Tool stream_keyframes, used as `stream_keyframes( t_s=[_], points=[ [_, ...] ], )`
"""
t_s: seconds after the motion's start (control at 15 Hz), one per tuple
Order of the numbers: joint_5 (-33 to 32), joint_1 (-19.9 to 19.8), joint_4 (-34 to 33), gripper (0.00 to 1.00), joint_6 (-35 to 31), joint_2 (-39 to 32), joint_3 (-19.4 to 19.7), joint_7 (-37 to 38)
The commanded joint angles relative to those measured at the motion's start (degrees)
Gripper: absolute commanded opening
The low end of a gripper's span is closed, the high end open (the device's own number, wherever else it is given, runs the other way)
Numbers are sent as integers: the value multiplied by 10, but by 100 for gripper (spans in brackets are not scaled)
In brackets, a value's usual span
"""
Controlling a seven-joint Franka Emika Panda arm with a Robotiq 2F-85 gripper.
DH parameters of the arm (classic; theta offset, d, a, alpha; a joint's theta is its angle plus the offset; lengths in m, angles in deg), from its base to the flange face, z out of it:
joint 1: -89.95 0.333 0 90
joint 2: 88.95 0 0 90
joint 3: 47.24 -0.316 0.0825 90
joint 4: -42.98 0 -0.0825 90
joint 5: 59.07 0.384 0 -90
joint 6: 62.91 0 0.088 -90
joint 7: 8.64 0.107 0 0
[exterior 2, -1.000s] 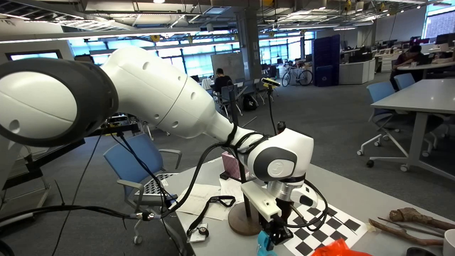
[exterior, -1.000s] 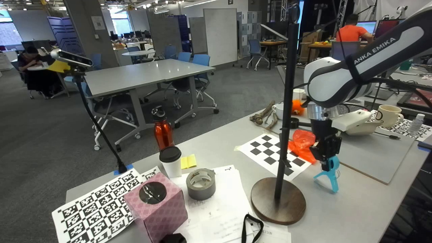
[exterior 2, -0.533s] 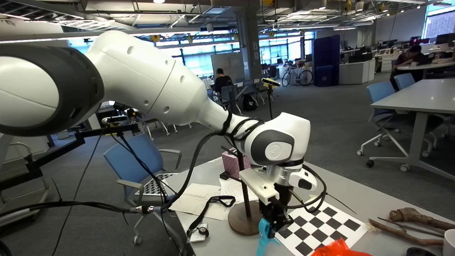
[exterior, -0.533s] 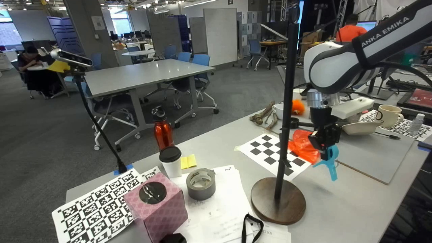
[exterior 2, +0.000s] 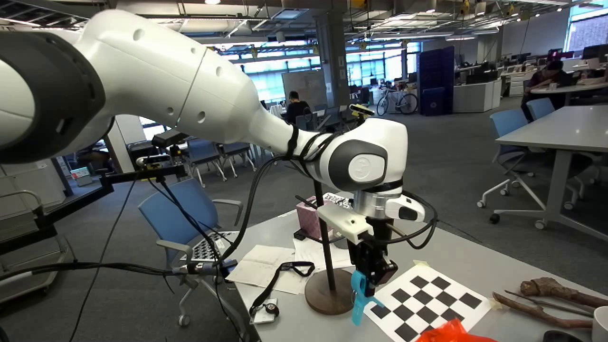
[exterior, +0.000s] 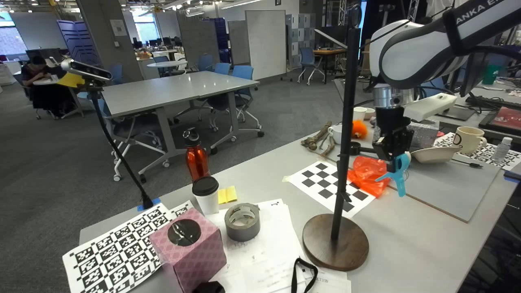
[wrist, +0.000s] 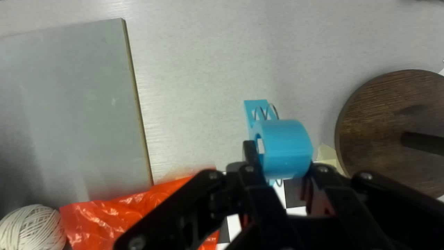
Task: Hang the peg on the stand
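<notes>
Smooth grey tabletop (exterior: 407, 252) bears the round-based stand (exterior: 345, 134), near the tool (wrist: 281, 161) clamped tight on the 2-legged blue plastic peg (exterior: 399, 176).

The peg (wrist: 287, 148) is in the pincer (wrist: 280, 159), above the table (exterior: 399, 252). Left of the pincer are the stand (exterior: 345, 138) in both exterior views and a board (wrist: 69, 111) in the wrist view.

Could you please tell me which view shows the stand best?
An exterior view shows the stand best: its pole and base are uncovered. In an exterior view the robot arm hides part of the pole; the wrist view shows only the pole's foot and part of the base.
</notes>
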State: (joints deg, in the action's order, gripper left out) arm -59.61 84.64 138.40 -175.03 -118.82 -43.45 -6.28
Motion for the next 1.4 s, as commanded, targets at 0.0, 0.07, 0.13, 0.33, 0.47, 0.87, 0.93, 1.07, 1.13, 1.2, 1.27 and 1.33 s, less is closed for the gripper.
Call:
stream_keyframes(
  t_s=[0.0, 0.07, 0.13, 0.33, 0.47, 0.87, 0.93, 1.07, 1.13, 1.2, 1.27, 1.33],
  points=[
    [-14, 9, 4, 6, 14, 28, 6, 7],
    [-16, 10, 4, 6, 16, 34, 6, 8],
    [-19, 12, 5, 6, 21, 40, 6, 10],
    [-26, 15, 6, 6, 50, 55, 5, 10],
    [-38, 19, 9, 6, 70, 68, 6, 12],
    [-41, 22, -8, 6, 80, 81, 0, 5],
    [-40, 22, -14, 6, 83, 78, -1, 4],
    [-40, 24, -29, 6, 87, 69, -2, 3],
    [-40, 26, -35, 6, 88, 67, -3, 4],
    [-39, 30, -41, 6, 93, 67, -6, 7],
    [-39, 32, -46, 6, 93, 66, -8, 6],
    [-41, 37, -52, 6, 90, 65, -9, 9]
  ],
)
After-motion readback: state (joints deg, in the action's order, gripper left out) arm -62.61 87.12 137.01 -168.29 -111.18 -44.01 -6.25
